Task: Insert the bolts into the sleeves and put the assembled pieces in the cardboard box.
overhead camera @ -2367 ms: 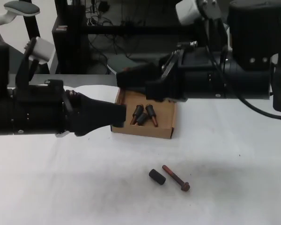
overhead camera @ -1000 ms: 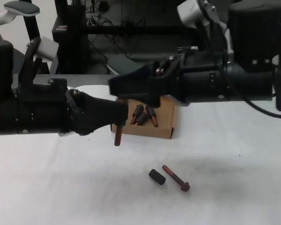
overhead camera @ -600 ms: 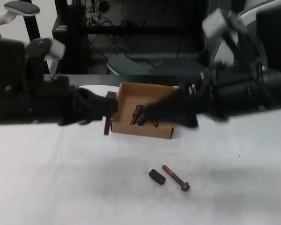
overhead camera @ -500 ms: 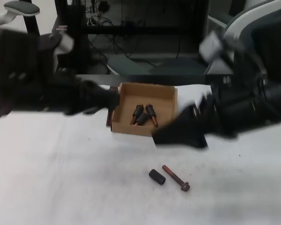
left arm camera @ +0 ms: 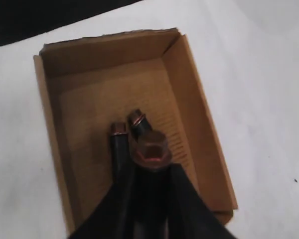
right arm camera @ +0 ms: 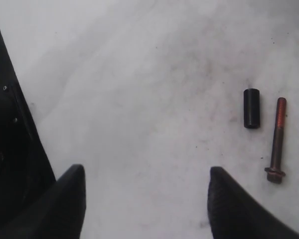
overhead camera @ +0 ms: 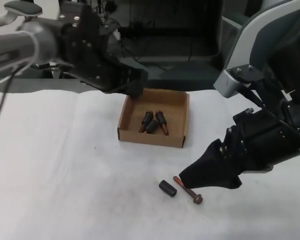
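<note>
left pincer [left arm camera: 152, 172]: clamped tight on the held bolt [left arm camera: 150, 152], hex head facing the wrist camera. It hangs over the box [left arm camera: 199, 124], probably lined up for a drop-in.
box: directly under the left pincer, open top, sitting on the table [right arm camera: 139, 74].
finished pieces [left arm camera: 120, 149]: lie inside the box, below the left pincer's tips, close together.
right pincer [right arm camera: 145, 174]: spread wide, nothing in it, well above the table. It looks staged for the next pick.
loose sleeve [right arm camera: 251, 108]: flat on the table, ahead of the right pincer and off to one finger's side, not in the gap.
loose bolt [right arm camera: 275, 139]: just beside the loose sleeve, roughly parallel, not touching, on that same side.
why apart: this pair is not yet joined and is likely the last set left to do.
hidden: the left pincer's fingers cover the held bolt's shank, so I cannot tell if a sleeve is on it.
hidden 2: the held bolt and fingers cover part of the finished pieces in the left wrist view, so the count there is unclear.
hard to make out: in the high view the right pincer's tips blend into the arm's dark bulk.
</note>
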Robot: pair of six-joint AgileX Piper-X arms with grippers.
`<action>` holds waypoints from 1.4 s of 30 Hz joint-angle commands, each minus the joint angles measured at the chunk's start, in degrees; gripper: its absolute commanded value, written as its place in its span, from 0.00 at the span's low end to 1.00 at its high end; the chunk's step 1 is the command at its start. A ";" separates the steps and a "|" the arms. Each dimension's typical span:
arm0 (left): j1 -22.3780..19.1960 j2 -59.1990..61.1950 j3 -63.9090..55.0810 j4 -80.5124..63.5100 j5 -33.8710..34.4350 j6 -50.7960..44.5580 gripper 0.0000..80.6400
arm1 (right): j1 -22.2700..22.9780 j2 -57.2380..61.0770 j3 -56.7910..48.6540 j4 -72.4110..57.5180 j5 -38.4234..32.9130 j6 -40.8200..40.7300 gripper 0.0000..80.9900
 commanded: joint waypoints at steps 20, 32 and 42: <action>-6.45 12.60 -16.02 9.49 -14.12 1.03 0.57 | -0.31 -0.57 -0.16 -0.32 -1.38 -1.57 0.86; -6.18 9.05 -16.02 17.86 -15.01 1.03 0.77 | -0.31 -0.57 -0.16 0.91 2.47 -1.57 0.86; -6.30 0.84 -7.89 25.30 -17.15 -0.76 0.77 | -0.31 -0.57 -0.16 3.80 4.28 -3.60 0.86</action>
